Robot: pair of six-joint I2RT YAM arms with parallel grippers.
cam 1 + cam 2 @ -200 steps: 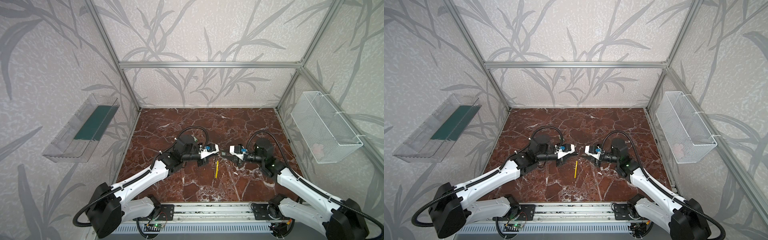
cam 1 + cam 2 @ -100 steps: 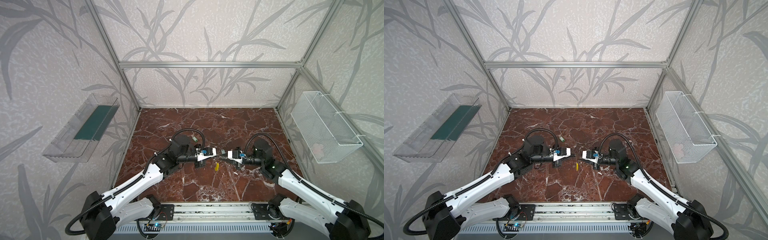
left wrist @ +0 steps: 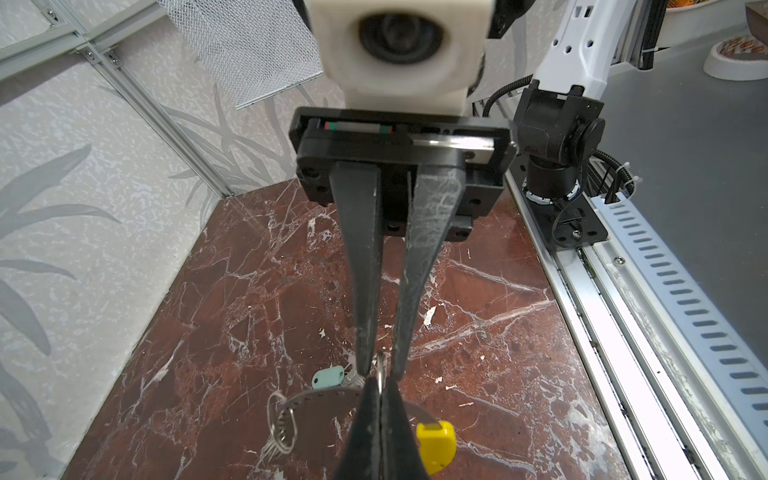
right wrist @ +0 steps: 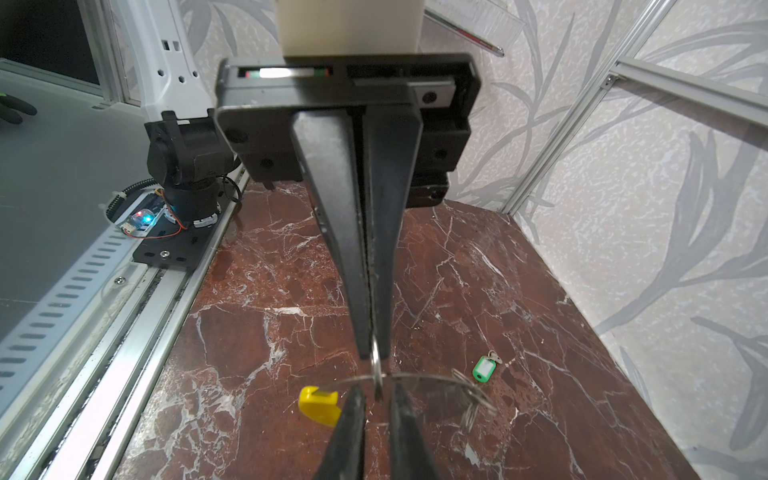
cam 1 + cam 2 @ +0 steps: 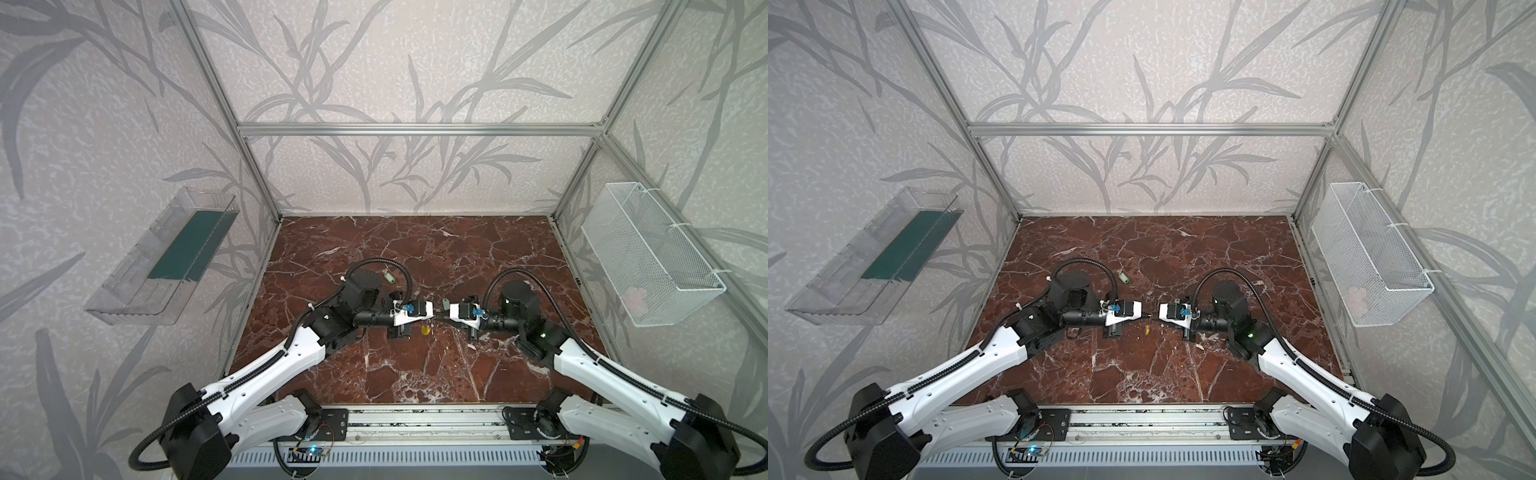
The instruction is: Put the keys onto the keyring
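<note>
The left hand (image 3: 379, 399) is clamped on the keyring (image 3: 434, 445) above the desk (image 4: 540, 415). The right hand (image 4: 376, 390) straddles the keyring, narrowly apart. 1 green key (image 4: 482, 368) lies on the desk, well apart from the keyring.

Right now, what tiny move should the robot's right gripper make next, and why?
Probably close the right gripper onto the keyring. The left gripper is shut on its wire, while the right one's jaws stand either side of that wire with a small gap. A second grip would likely steady the ring; a green-tagged key lies loose on the marble table.
</note>
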